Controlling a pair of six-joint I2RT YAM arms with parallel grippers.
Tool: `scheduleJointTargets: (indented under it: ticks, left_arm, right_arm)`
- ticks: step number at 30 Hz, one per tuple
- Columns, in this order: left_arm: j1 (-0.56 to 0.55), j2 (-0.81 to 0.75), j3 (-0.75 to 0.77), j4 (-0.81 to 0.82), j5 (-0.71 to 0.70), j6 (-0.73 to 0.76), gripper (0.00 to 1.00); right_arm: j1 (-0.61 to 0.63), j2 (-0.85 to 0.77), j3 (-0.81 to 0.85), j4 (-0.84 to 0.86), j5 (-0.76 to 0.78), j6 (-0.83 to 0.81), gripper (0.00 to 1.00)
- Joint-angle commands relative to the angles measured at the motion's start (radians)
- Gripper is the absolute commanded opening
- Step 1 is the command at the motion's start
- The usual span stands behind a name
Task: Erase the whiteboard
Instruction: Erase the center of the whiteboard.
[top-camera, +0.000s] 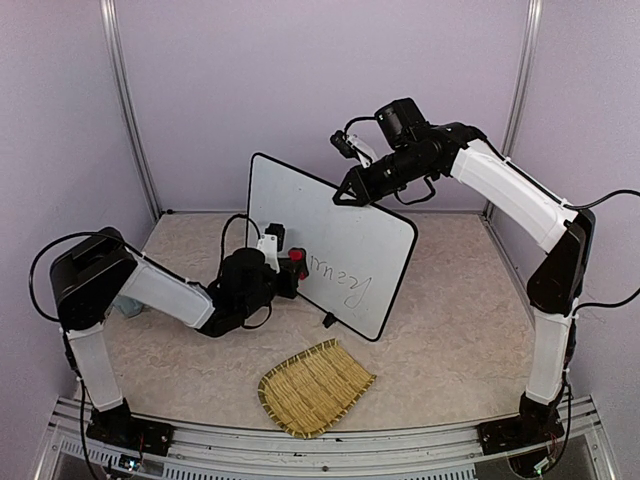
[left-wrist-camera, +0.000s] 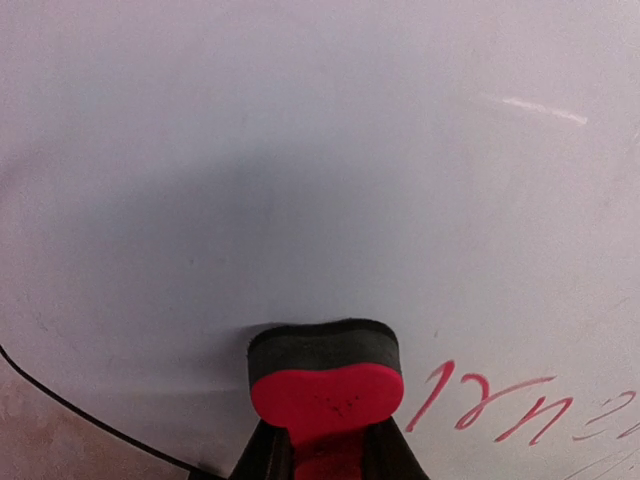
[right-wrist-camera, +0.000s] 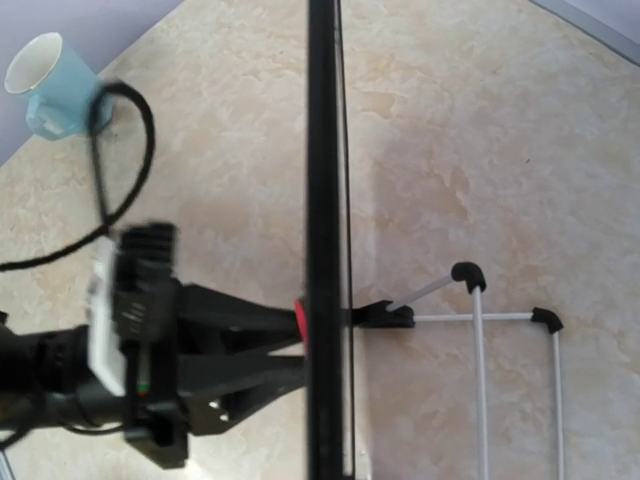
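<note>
The whiteboard (top-camera: 300, 210) stands upright on the table, tilted back a little, with handwriting (top-camera: 340, 275) low on its face. Its top rim is pinched by my right gripper (top-camera: 345, 193), which is shut on it. The right wrist view looks straight down that black rim (right-wrist-camera: 323, 150); my own fingers do not show there. My left gripper (left-wrist-camera: 325, 445) is shut on a red-and-black eraser (left-wrist-camera: 325, 370). The eraser's black pad is pressed flat against the board (left-wrist-camera: 300, 150), just left of the red writing (left-wrist-camera: 500, 405). From above, the eraser (top-camera: 297, 258) sits at the board's lower left.
A woven straw mat (top-camera: 313, 387) lies near the table's front edge. A blue cup (right-wrist-camera: 50, 85) stands at the far left behind my left arm (right-wrist-camera: 150, 350). A white wire stand (right-wrist-camera: 480, 330) props the board from behind. A black cable (right-wrist-camera: 130, 170) loops over the table.
</note>
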Motion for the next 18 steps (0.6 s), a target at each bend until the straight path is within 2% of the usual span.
scheduleJointTargets:
  ticks: [1,10,18]
  left_arm:
    - [0.008,-0.094,0.088,0.031,0.026,0.054,0.2]
    - [0.011,-0.135,0.118,0.018,0.029,0.059,0.2]
    - [-0.009,-0.023,0.079,0.023,0.024,0.008,0.2]
  right_arm:
    - [0.064,0.024,-0.043,-0.056,-0.169,0.041,0.0]
    - [0.064,0.026,-0.044,-0.055,-0.165,0.042,0.0]
    - [0.064,0.027,-0.043,-0.056,-0.165,0.042,0.0]
